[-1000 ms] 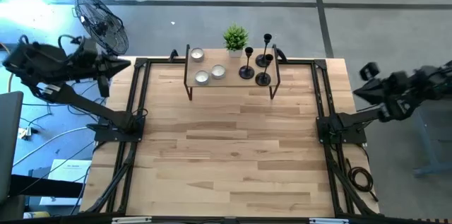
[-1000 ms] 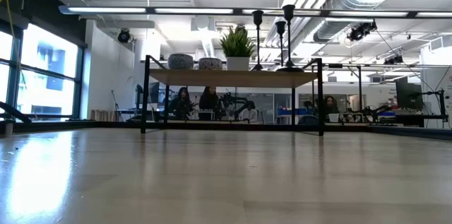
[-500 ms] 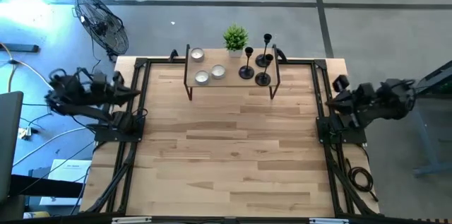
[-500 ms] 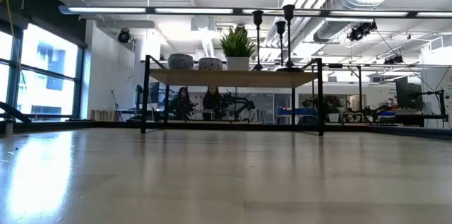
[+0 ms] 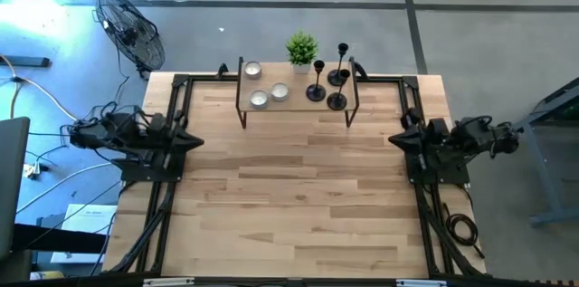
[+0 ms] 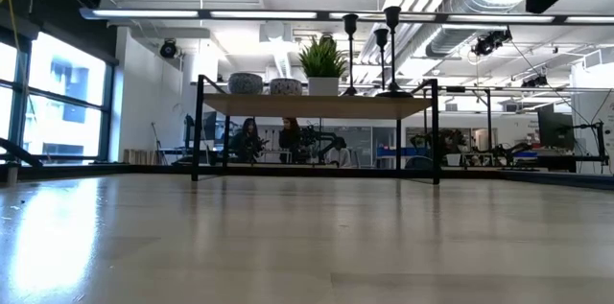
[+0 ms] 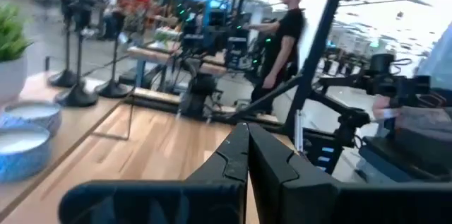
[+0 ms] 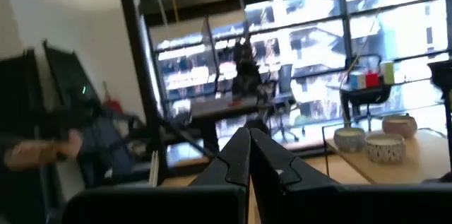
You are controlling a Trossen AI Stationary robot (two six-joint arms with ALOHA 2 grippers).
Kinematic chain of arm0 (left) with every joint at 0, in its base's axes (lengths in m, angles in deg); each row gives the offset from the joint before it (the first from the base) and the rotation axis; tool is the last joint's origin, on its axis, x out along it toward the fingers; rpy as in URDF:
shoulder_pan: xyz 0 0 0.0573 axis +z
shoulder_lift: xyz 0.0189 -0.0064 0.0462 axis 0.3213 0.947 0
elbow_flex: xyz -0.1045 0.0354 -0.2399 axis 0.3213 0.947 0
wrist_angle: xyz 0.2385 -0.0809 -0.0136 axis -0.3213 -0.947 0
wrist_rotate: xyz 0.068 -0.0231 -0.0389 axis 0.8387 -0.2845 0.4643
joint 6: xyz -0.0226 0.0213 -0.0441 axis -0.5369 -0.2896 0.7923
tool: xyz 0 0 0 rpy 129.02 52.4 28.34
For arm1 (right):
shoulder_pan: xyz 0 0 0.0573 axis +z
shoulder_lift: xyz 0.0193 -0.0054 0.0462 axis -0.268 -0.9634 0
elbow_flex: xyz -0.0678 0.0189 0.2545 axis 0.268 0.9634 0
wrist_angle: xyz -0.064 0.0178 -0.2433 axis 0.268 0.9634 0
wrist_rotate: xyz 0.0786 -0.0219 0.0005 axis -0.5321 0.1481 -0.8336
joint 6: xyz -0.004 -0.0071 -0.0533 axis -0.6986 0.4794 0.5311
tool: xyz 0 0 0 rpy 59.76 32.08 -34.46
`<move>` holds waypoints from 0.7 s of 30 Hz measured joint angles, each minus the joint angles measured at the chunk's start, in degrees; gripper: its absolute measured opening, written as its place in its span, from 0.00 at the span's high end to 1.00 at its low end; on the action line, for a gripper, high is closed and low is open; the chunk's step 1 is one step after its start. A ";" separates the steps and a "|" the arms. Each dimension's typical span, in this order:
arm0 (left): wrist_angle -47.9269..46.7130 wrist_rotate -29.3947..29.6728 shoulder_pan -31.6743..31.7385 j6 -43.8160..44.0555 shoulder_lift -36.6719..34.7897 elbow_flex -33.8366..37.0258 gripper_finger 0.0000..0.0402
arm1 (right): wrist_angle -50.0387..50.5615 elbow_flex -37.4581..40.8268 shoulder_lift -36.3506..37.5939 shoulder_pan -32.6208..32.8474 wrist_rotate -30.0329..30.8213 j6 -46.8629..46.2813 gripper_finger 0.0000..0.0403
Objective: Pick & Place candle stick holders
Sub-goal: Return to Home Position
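Note:
Three black candlesticks [image 5: 316, 92], [image 5: 337, 76], [image 5: 336, 100] stand upright on their round bases at the right end of a small raised shelf [image 5: 298, 106] by the table's far edge. They also show in the low view [image 6: 381, 53] and the left wrist view [image 7: 74, 54]. My left gripper [image 5: 197, 140] is shut and empty over the table's left rail. My right gripper [image 5: 391, 139] is shut and empty over the right rail. Both are well short of the shelf, and each points toward the table's middle.
On the shelf's left part are three white tealights [image 5: 259, 99] and a small green potted plant [image 5: 301, 49]. A black frame [image 5: 176, 115] borders the wooden table [image 5: 289, 196]. A fan [image 5: 131, 29] stands beyond the far left corner. A person [image 7: 286, 40] stands in the room beyond.
Both arms have swung in from outside the table and come down. My left gripper has gone from near the fan toward the table's near and right edges. My right gripper has gone toward the left edge. The candlesticks have stayed in place.

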 joint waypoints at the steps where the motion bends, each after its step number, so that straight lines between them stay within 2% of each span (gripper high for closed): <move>1: 1.26 -0.99 0.00 -0.71 -0.08 0.91 1.00 | -2.31 1.21 0.14 0.00 0.69 -0.05 1.00; 3: 1.96 -2.61 0.00 -0.92 -0.51 2.80 1.00 | -5.20 3.72 0.12 -0.07 1.95 -1.17 1.00; 13: 4.94 -2.06 0.00 -1.13 -1.07 10.98 1.00 | -22.49 18.15 0.07 -0.06 4.18 -2.77 1.00; 16: 6.56 -1.83 0.00 -1.26 -1.02 13.02 1.00 | -20.54 18.02 -0.04 -0.09 7.24 -3.42 1.00; 21: 8.14 0.30 0.00 0.54 -1.02 17.00 1.00 | -22.06 18.20 0.03 -0.09 8.17 -0.99 1.00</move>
